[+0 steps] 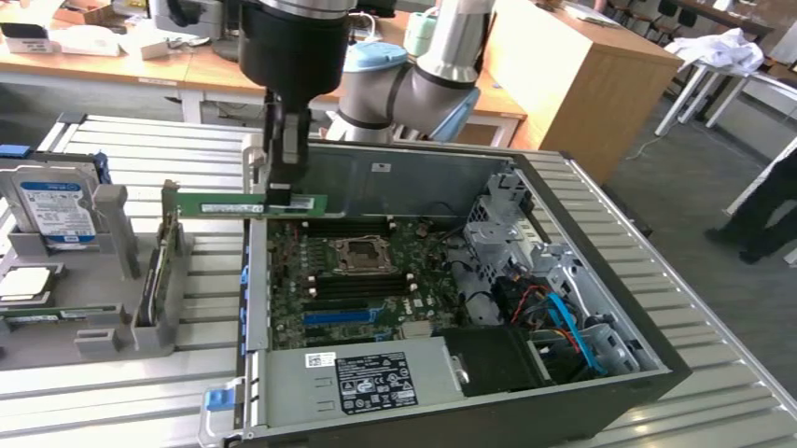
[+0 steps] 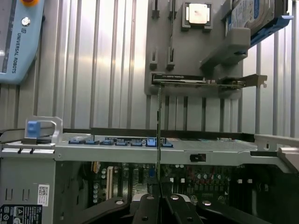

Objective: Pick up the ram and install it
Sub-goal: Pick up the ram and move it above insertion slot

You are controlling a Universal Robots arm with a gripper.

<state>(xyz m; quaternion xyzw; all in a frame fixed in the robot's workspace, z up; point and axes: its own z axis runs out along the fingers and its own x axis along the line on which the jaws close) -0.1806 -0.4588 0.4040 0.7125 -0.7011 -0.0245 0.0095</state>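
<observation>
— Where is the ram (image 1: 218, 206)?
— In the air, in the gripper (image 1: 284, 198). The fingers are clamped on its flat faces, and the green stick lies level with its long edge down.
— Over what?
— Over the open computer case (image 1: 398, 187), at its wall on the exterior view's left. One end reaches over the motherboard (image 1: 299, 271); the other sticks out toward the grey fixture (image 1: 106, 313).
— Seated in a slot?
— No. It hangs clear above the board, apart from the CPU socket (image 1: 355, 250) and from the blue slot (image 1: 339, 317).
— And from the wrist view?
— The stick shows edge-on, a thin line running out from between the fingers and crossing the case wall. Beyond it, the fixture holds an expansion card (image 2: 205, 80), a processor chip (image 2: 198, 14) and a hard drive (image 2: 254, 14). A Universal Robots teach pendant (image 2: 18, 42) lies on the ribbed table nearby.
</observation>
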